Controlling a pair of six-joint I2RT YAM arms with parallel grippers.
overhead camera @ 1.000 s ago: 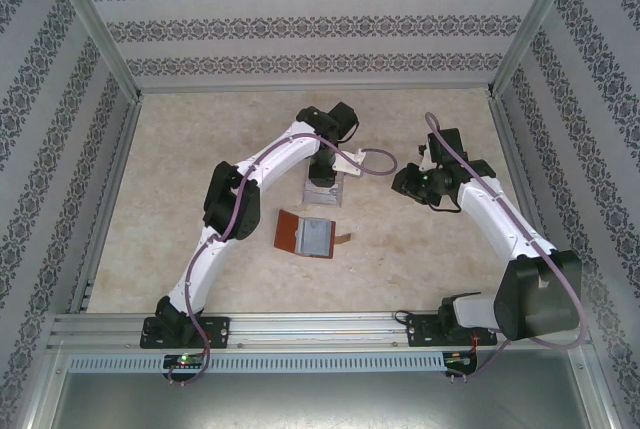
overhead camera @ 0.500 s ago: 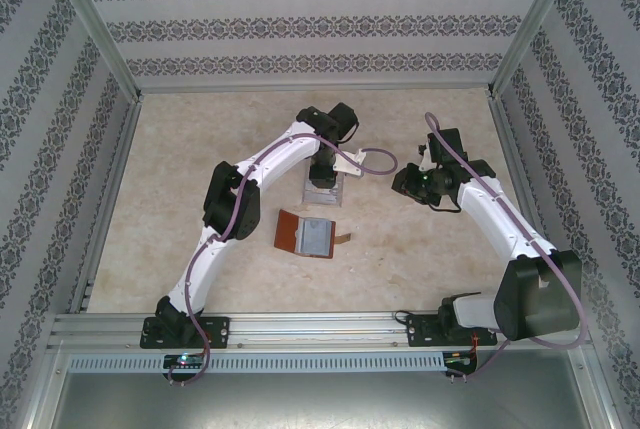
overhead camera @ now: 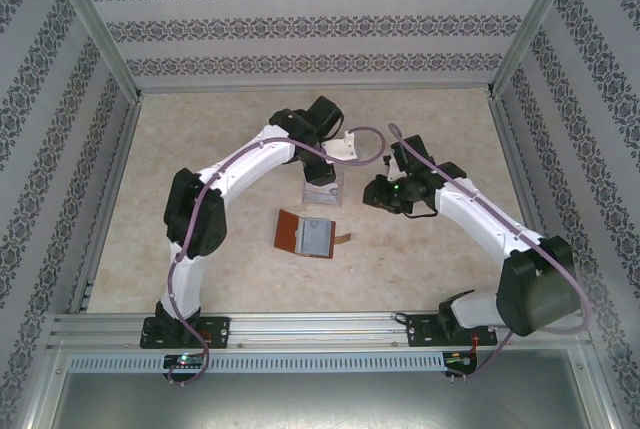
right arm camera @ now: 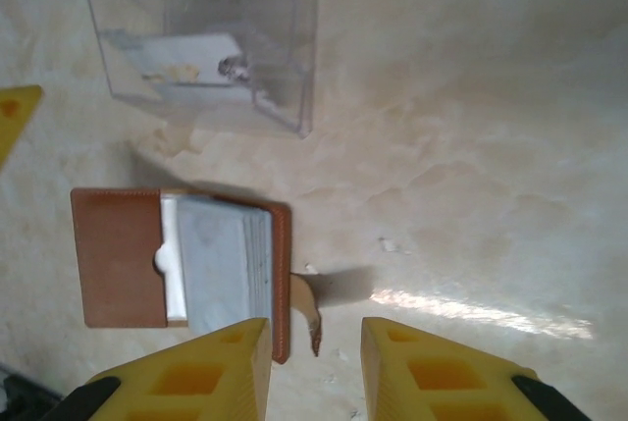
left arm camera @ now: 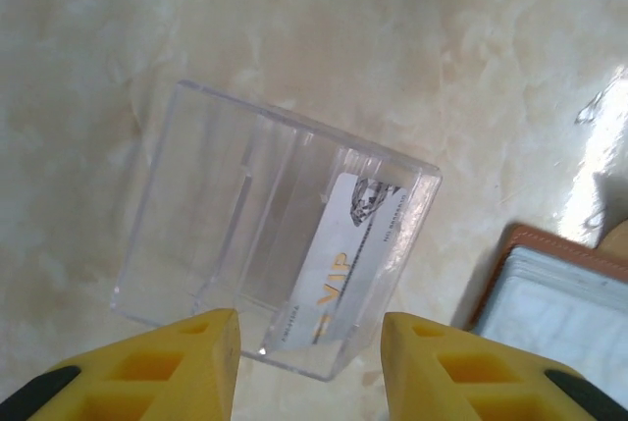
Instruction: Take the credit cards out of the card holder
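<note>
Left gripper (left arm camera: 309, 342), clear box (left arm camera: 196, 205), leather wallet (right arm camera: 118, 254)

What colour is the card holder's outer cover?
The card holder is reddish-brown, clearest in the right wrist view.

Marble table (overhead camera: 190, 139) — card holder (overhead camera: 305, 235), clear box (overhead camera: 322, 192).

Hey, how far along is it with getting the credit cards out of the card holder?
Done: one credit card sits in the clear box. In hand: nothing; the left pincer hangs open over the box, the right pincer open beside the card holder. Left: a pale card edge shows in its pocket, so at least one is to pull.
</note>
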